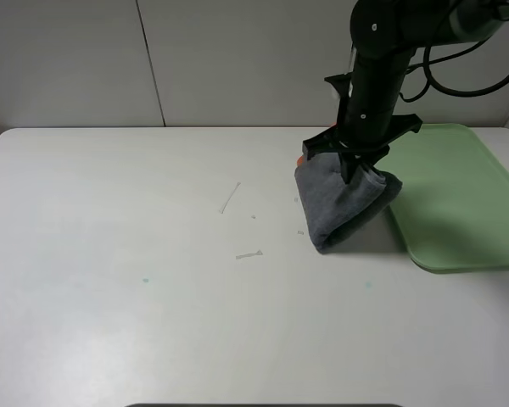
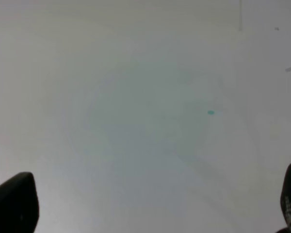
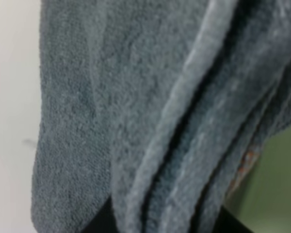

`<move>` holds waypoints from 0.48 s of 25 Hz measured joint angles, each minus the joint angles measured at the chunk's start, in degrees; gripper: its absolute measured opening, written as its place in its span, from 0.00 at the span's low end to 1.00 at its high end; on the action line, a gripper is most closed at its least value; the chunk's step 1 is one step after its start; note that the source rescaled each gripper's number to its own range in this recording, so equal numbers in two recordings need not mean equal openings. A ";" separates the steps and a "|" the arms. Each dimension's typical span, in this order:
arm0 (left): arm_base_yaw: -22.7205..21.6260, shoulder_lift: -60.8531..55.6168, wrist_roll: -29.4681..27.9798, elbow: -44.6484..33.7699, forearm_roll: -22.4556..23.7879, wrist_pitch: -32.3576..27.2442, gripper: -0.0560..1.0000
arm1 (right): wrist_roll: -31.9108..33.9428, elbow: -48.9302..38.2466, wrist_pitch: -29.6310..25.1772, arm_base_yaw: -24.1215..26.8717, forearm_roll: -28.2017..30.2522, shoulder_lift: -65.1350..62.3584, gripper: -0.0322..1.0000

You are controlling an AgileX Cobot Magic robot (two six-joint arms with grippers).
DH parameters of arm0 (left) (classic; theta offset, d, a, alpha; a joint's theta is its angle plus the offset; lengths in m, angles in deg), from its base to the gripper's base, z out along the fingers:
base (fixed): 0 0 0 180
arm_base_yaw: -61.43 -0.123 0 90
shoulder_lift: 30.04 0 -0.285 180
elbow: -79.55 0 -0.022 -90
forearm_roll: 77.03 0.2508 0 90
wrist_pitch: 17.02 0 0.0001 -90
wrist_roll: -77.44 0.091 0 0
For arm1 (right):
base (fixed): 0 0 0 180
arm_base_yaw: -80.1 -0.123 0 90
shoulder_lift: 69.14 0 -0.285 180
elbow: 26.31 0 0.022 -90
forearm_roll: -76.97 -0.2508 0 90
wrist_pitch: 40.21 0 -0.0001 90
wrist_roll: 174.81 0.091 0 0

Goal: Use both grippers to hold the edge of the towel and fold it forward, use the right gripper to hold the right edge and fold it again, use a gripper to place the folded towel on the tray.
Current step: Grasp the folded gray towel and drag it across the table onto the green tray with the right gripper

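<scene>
Exterior high view: wide white table (image 1: 153,280), bare across the left and middle. At the right edge, a pale green tray (image 1: 458,203), lying flat. Between table centre and tray, the black right arm (image 1: 377,76) coming straight down from above. Right claw (image 1: 349,170) pinched tight on the top of the grey towel (image 1: 335,208), folded into a thick bundle. Upper end lifted in the grip, lower end sagging down to the table just beside the tray's near-left corner. One flap hanging toward the tray rim, whether touching it hard to say. A flash of orange at the towel's upper left corner, under the claw. Small stuff next: a few thin pale scratches (image 1: 230,197) near the table's middle, and a tiny teal speck (image 1: 144,279) further left.

Right wrist view: filled with grey towel folds (image 3: 150,121), several layers stacked edge on, a sliver of green tray (image 3: 276,184) behind, white table to the other side.

Left wrist view: only blank table and a teal dot (image 2: 211,112). Left claw (image 2: 150,204) spread wide, dark fingertips (image 2: 14,204) at the frame corners, holding nothing.
</scene>
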 joint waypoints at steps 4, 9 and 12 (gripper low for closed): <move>0.00 0.00 0.00 0.00 0.00 0.00 1.00 | -1.30 0.00 1.34 4.28 0.00 0.00 0.21; 0.00 0.00 0.00 0.00 0.00 0.00 1.00 | -2.79 0.00 4.40 10.33 0.00 0.00 0.21; 0.00 0.00 0.00 0.00 0.00 0.00 1.00 | -3.17 0.00 5.63 14.16 0.00 0.00 0.21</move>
